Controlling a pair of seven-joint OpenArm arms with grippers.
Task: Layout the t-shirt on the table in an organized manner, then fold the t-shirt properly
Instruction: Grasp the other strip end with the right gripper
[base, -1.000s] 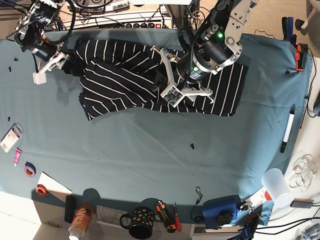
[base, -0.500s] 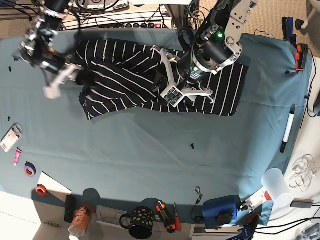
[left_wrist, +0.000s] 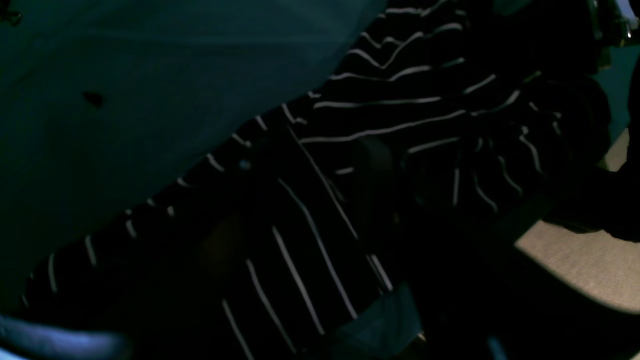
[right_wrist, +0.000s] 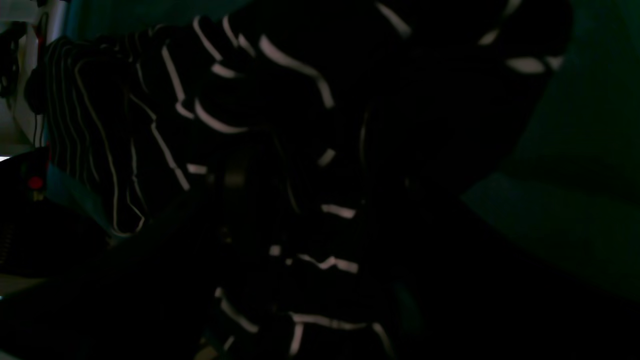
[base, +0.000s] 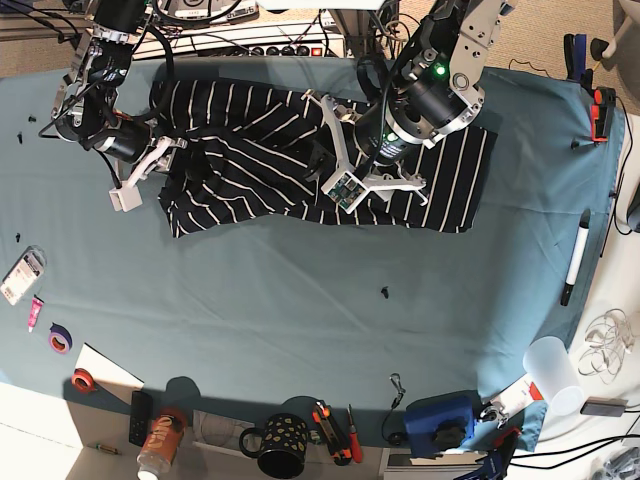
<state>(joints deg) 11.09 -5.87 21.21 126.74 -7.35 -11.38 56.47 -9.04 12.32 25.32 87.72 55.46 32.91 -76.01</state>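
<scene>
Overhead and wrist views, layout stage. The t-shirt (base: 300, 150) lies crumpled and folded over itself on the far half of the counter (base: 300, 330), not yet spread flat. The left end effector (base: 355, 165) sits over the shirt's middle with its white fingers spread apart; whether cloth lies between them cannot be told. The right end effector (base: 140, 175) hovers at the shirt's edge on the side away from the marker pen (base: 575, 262), fingers wide apart and holding nothing visible.

To do this step well, each end effector should probably pinch a single layer at a distinct edge or corner of the shirt, then draw the two points apart until the stripes run straight, avoiding bunched double layers.

Both wrist views are very dark: mostly white stripes on black folds and patches of teal cloth show. Fingertips, sleeves, collar and hem cannot be identified there.
</scene>
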